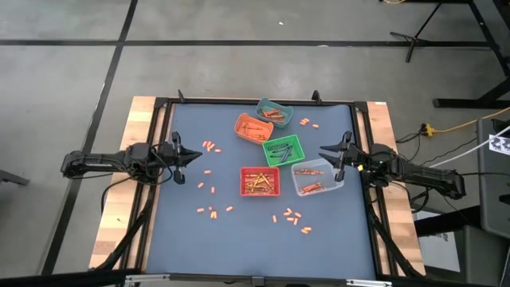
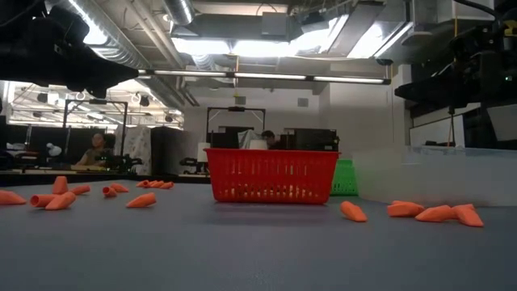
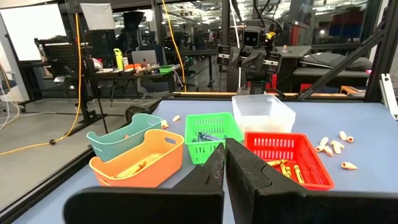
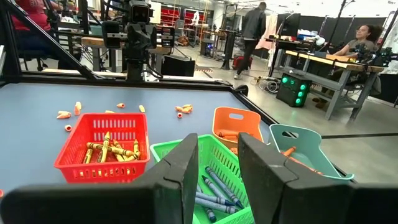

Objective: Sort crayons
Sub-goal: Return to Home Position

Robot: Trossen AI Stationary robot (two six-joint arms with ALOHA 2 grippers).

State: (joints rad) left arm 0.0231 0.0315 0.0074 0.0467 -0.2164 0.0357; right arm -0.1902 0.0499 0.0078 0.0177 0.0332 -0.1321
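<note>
left gripper point(image 3: 224, 155) sits at the mat's left edge, its dark fingers pressed together on nothing. right gripper point(image 4: 217, 149) hangs at the right edge near the clear tub, fingers parted a narrow way and empty. for homing, i'd judge you should draw each arm straight back, clear of the bins (the right one is closest to a rim), without sweeping across the mat.

short orange-pink rubber pencil-cap erasers point(image 2: 353, 212) lie scattered on bare mat, left of and in front of the bins. yellow sticks fill the red plastic mesh basket point(image 3: 273, 138) and blue ones the green mesh basket point(image 3: 199, 152). orange ones lie in the smooth orange tub point(image 3: 155, 165), teal tub point(image 3: 118, 138) and clear plastic tub point(image 3: 264, 118). the erasers are round and tapered, so a nudge would likely roll them on the flat dark blue mat point(image 1: 183, 231), which lies on a pale wooden table point(image 1: 119, 215).
</note>
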